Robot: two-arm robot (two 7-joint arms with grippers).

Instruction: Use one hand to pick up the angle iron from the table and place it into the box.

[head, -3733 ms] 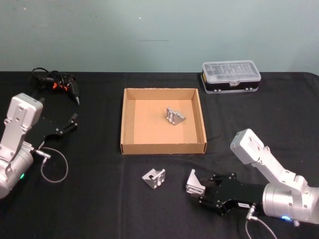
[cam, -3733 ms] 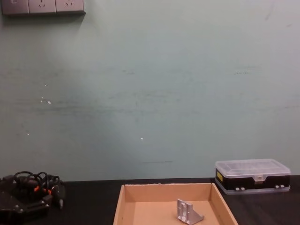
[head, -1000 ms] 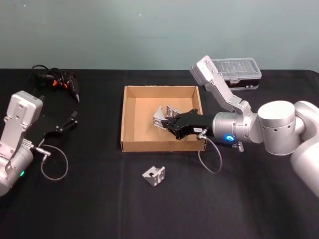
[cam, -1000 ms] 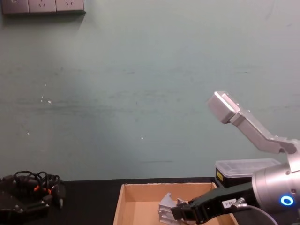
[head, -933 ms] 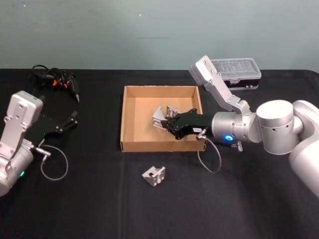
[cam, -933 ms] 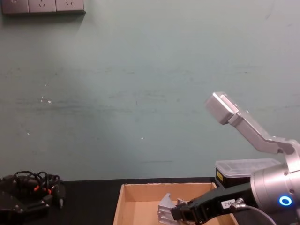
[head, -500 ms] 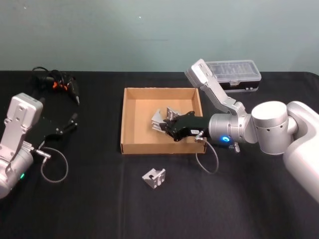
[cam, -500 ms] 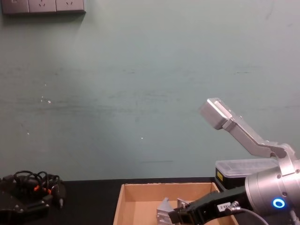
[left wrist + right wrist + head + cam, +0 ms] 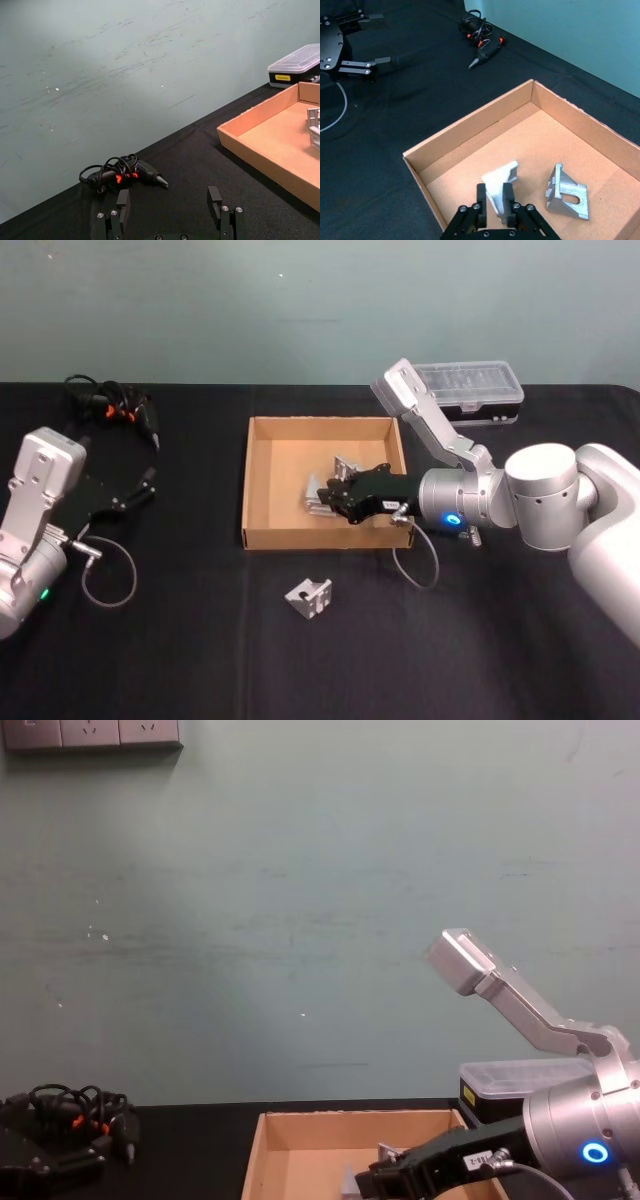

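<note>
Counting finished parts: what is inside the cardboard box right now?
The box holds two: a just-released angle iron at the right gripper's fingers, and a second angle iron lying free beside it. The floor beneath the gripper is covered.

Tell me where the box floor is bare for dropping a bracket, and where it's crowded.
Bare: the left half of the box, from its left wall to the just-released bracket, back to the far wall. Crowded: centre and right, where the right gripper, letting go of that bracket, sits close beside a second bracket lying there. The left gripper idles far left.
</note>
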